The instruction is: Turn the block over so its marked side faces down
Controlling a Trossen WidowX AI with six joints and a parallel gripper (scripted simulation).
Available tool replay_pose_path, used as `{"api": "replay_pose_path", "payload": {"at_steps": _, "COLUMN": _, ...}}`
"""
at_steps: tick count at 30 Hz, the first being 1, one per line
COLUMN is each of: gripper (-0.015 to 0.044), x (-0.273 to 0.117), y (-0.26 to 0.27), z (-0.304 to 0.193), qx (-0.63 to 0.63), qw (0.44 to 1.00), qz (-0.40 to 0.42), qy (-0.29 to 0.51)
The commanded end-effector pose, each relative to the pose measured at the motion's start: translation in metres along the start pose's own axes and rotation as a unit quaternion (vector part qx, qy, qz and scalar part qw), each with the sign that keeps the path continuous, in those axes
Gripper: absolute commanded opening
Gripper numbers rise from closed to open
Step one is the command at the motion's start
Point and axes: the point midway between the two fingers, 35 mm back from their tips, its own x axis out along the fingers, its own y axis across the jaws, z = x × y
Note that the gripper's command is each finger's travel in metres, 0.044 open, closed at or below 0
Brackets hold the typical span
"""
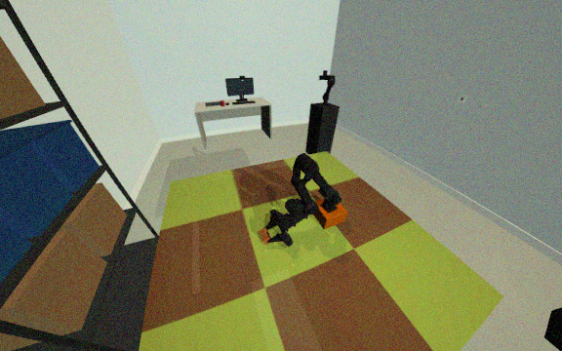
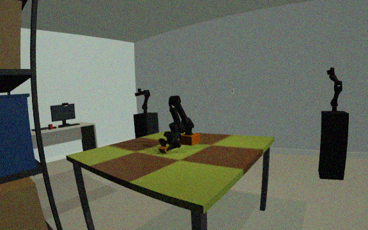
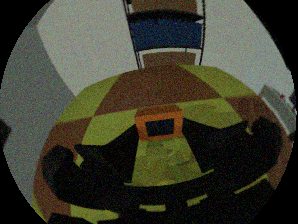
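Tall shelf unit (image 1: 84,135) (image 2: 34,64) (image 3: 133,32) with blue and brown boxes, off one side of the table. Table (image 1: 383,263) (image 2: 203,179) (image 3: 155,85) topped in green and brown squares. Pale desk (image 1: 232,113) (image 2: 59,137) against the far wall, monitor (image 1: 240,87) (image 2: 62,112) on it. Black arm (image 1: 305,166) (image 2: 175,101) bent high at the elbow, forearm sloping down toward the tabletop; its foot is on an orange base (image 1: 334,219) (image 2: 191,139).

Gripper (image 1: 272,237) (image 2: 164,147) (image 3: 158,123) low over a green square, reaching out nearly level, jaws closed on the block, one finger at each side.

Block (image 1: 263,236) (image 2: 163,149) (image 3: 159,122) orange, at the fingertips, close to the table; seems to touch it, though the grainy views leave that unsure. Smallest: dark marking (image 3: 160,127) on the face turned back toward the wrist camera, so not face down.
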Motion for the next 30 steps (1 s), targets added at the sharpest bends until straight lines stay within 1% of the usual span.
{"api": "replay_pose_path", "payload": {"at_steps": 1, "gripper": 0.0368, "x": -0.0001, "y": -0.0005, "z": 0.001, "qx": -0.001, "qw": 1.0, "qz": -0.002, "qy": -0.002}}
{"api": "replay_pose_path", "payload": {"at_steps": 4, "gripper": 0.044, "x": -0.0001, "y": -0.0005, "z": 0.001, "qx": -0.001, "qw": 1.0, "qz": -0.002, "qy": -0.002}}
{"api": "replay_pose_path", "payload": {"at_steps": 30, "gripper": 0.044, "x": -0.0001, "y": -0.0005, "z": 0.001, "qx": -0.001, "qw": 1.0, "qz": -0.002, "qy": -0.002}}
